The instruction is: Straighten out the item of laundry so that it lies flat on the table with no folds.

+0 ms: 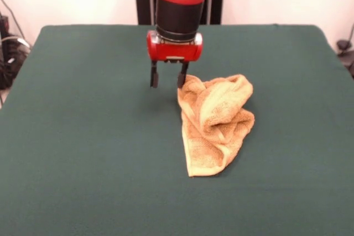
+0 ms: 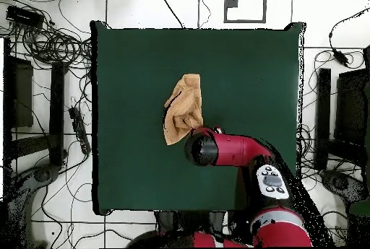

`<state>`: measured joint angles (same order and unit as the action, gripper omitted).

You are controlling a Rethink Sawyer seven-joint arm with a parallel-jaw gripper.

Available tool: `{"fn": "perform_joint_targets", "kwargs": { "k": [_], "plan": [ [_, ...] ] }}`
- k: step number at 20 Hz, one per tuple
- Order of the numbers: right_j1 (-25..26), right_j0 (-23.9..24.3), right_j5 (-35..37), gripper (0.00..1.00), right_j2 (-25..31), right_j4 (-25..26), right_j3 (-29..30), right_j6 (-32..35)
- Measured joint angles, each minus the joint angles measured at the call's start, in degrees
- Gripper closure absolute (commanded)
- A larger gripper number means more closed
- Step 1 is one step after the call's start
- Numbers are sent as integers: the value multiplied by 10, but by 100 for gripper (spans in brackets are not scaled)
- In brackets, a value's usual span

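Towel (image 1: 214, 128) of orange-tan terry lies crumpled and folded over itself near the middle of the dark green tabletop (image 1: 83, 153); no label or writing can be seen. The gripper (image 1: 167, 77) hangs with fingers apart, empty, one finger beside the towel's far corner.

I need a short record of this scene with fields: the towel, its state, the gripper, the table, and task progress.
towel: orange-tan towel, lying near the table's middle
state: crumpled, folded over itself, not flat
gripper: gripper open, fingers pointing down, at the towel's far corner; one finger is right at the cloth, contact unclear
table: dark green table
task progress: straightening not yet done
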<state>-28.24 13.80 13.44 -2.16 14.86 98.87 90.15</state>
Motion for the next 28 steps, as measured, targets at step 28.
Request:
{"fn": "perform_joint_targets", "kwargs": {
  "k": [28],
  "plan": [
    [-112,-44,30,0,0,-25,49,0]
  ]
}}
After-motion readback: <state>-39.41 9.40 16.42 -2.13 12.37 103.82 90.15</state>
